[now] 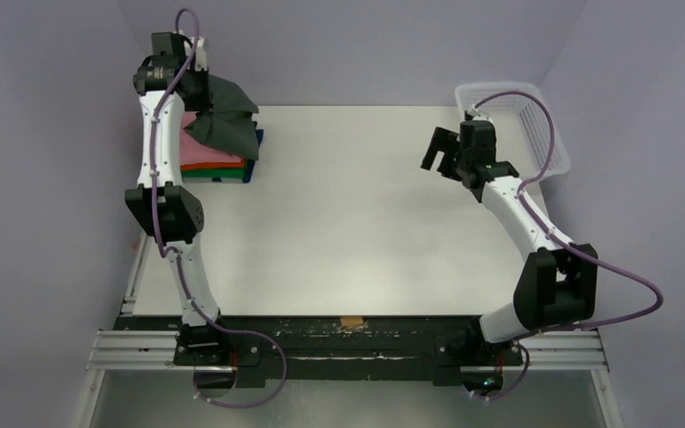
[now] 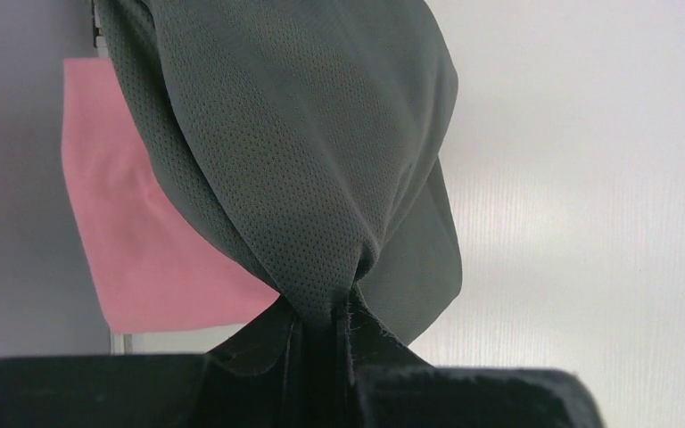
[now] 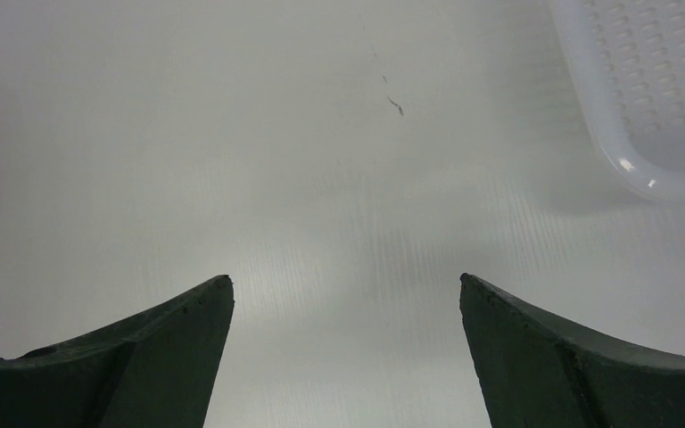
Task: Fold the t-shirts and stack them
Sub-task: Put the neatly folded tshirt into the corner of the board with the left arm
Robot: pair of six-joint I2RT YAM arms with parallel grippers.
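Hanging from the left gripper (image 2: 334, 332), fingers clenched on a pinch of its fabric, the plain charcoal-grey mesh-cloth t-shirt (image 1: 226, 125) is over the far-left stack of folded t-shirts (image 1: 223, 165): pink on top, then orange, green and dark blue. Four garments appear folded and stacked. The grey one droops bunched, not flat; laying it squarely on the pink t-shirt (image 2: 143, 250) is judged outstanding. The right gripper (image 3: 346, 278) hovers, fingers spread and empty, over the white table (image 1: 357, 223) beside the white plastic mesh basket (image 1: 499, 86), in which no garment shows.
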